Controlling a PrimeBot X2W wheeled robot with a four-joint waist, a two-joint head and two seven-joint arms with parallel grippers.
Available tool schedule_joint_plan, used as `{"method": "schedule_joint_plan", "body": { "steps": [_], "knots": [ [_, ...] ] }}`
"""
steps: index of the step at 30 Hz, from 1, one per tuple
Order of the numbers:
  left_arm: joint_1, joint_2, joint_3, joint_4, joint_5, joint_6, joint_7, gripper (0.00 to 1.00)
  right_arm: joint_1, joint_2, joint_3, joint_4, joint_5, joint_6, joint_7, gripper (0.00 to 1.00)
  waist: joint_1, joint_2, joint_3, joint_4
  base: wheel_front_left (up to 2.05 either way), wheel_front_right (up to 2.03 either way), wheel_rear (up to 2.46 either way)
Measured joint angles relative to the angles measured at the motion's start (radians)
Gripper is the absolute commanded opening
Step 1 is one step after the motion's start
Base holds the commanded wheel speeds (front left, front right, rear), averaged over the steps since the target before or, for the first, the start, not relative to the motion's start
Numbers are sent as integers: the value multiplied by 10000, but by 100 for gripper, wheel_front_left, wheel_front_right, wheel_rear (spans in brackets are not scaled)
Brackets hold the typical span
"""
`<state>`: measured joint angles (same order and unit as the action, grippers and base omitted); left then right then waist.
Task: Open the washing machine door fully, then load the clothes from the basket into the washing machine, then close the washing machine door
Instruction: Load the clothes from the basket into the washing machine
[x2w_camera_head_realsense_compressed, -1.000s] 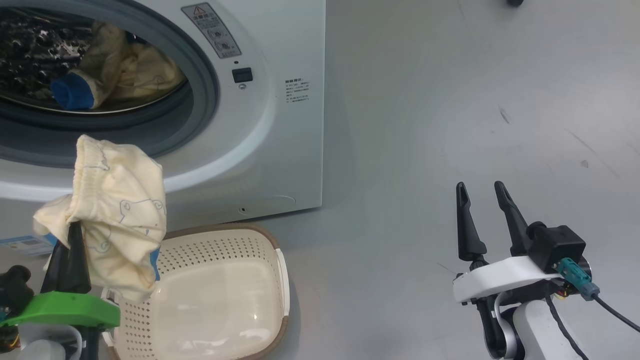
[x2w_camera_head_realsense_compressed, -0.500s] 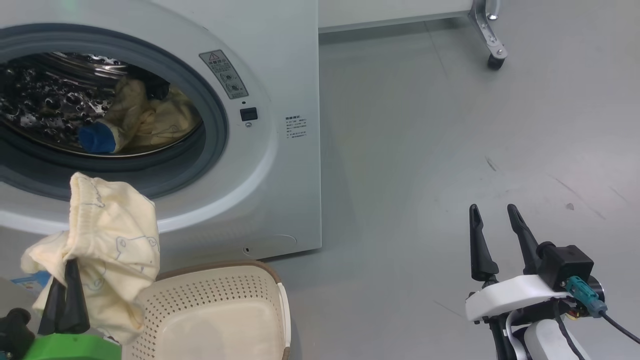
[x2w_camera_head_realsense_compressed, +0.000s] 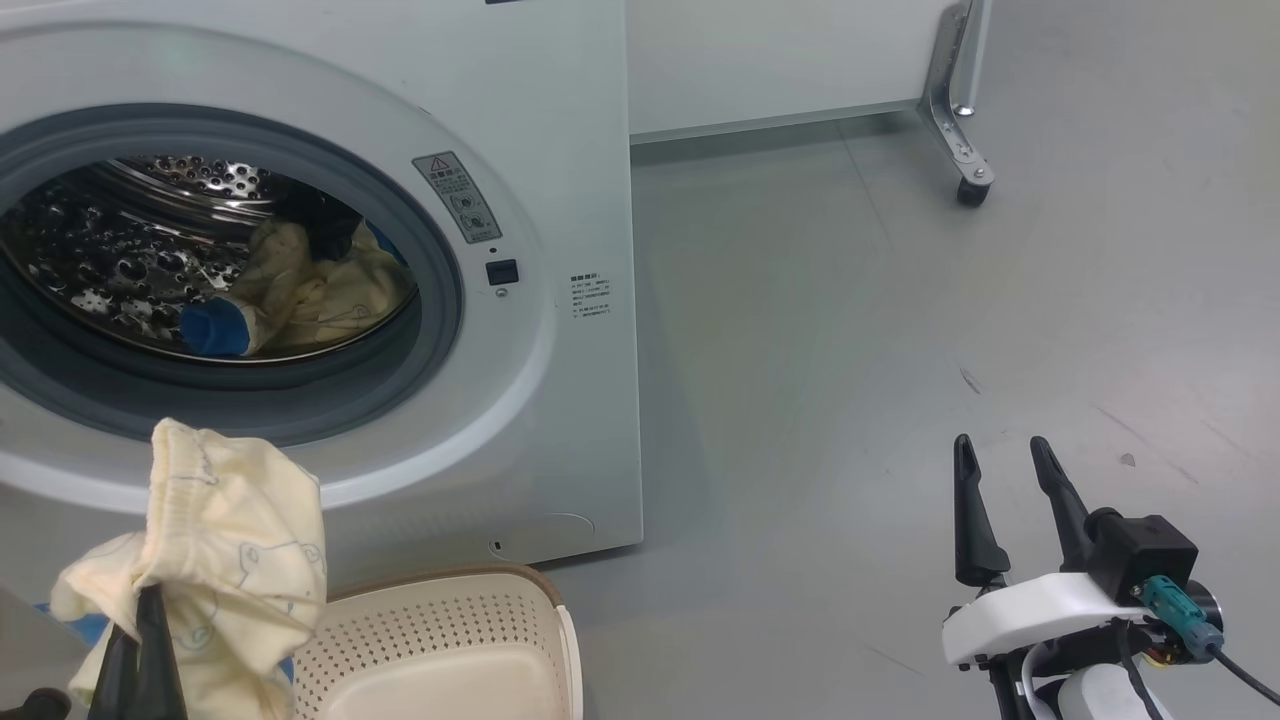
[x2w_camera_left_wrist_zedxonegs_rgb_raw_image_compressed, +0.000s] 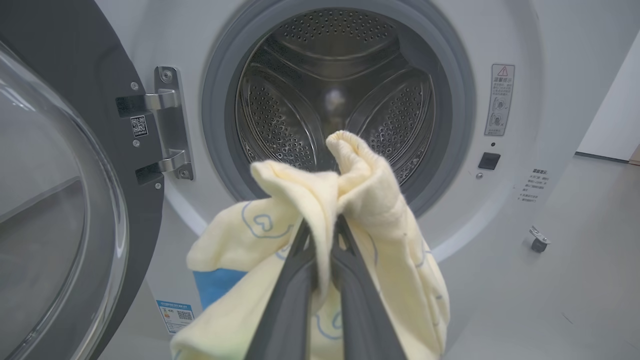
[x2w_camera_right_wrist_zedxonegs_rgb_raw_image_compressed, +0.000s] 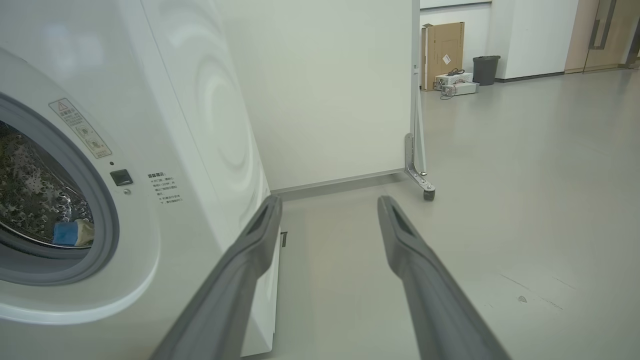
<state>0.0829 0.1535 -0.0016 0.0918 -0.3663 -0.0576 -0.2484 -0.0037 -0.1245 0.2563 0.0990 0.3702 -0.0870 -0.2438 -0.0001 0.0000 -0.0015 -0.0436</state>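
Observation:
The washing machine (x2w_camera_head_realsense_compressed: 560, 200) stands with its drum (x2w_camera_left_wrist_zedxonegs_rgb_raw_image_compressed: 330, 90) exposed, and the washing machine door (x2w_camera_left_wrist_zedxonegs_rgb_raw_image_compressed: 60, 200) is swung open on its hinge at the left. Pale yellow clothes with a blue piece (x2w_camera_head_realsense_compressed: 300, 290) lie inside the drum. My left gripper (x2w_camera_head_realsense_compressed: 137, 612) is shut on a pale yellow bear-print garment (x2w_camera_head_realsense_compressed: 240, 540), held just below and in front of the opening; in the left wrist view this gripper (x2w_camera_left_wrist_zedxonegs_rgb_raw_image_compressed: 322, 225) pinches the garment (x2w_camera_left_wrist_zedxonegs_rgb_raw_image_compressed: 380, 210). Under it sits the cream basket (x2w_camera_head_realsense_compressed: 450, 640); the part I see holds nothing. My right gripper (x2w_camera_head_realsense_compressed: 1000, 442) hangs open over the floor at the right.
A white partition on a caster (x2w_camera_head_realsense_compressed: 970, 190) stands behind and to the right of the machine. Far across the room are a cardboard box (x2w_camera_right_wrist_zedxonegs_rgb_raw_image_compressed: 442, 50) and a dark bin (x2w_camera_right_wrist_zedxonegs_rgb_raw_image_compressed: 485, 70). Bare grey floor (x2w_camera_head_realsense_compressed: 850, 400) spreads to the machine's right.
The head camera has tilted up, so the machine, basket and both grippers sit lower in the picture. My left gripper keeps its hold on the garment. The right gripper stays open.

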Motion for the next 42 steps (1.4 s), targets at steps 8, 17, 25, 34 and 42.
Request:
{"method": "schedule_joint_plan", "body": {
  "steps": [8, 17, 25, 34, 42],
  "knots": [
    [250, -155, 84, -293, 56, -2, -2, 0, 59, -10, 25, -178, 15, 71, 54, 100, 0, 0, 65, -35, 0, 0, 0],
    [312, -334, 199, -654, 54, -36, -2, 0, 197, -8, 36, -545, 19, 69, 211, 100, 0, 0, 459, -86, 0, 0, 0],
    [-646, -324, 299, -855, 38, -125, -2, 0, 193, 58, 199, -915, 2, 56, 337, 100, 0, 0, 1127, -128, 0, 0, 0],
    [-2507, 33, 637, -662, -127, -203, -31, 0, -110, 251, 485, -1294, -155, -21, 376, 100, 1, 0, 2278, -260, 0, 0, 0],
    [-4236, 644, 947, -422, -217, -290, 13, 0, -457, 387, 652, -1540, -288, -111, 385, 100, 2, 0, 3389, -518, 0, 0, 0]
  ]
}}
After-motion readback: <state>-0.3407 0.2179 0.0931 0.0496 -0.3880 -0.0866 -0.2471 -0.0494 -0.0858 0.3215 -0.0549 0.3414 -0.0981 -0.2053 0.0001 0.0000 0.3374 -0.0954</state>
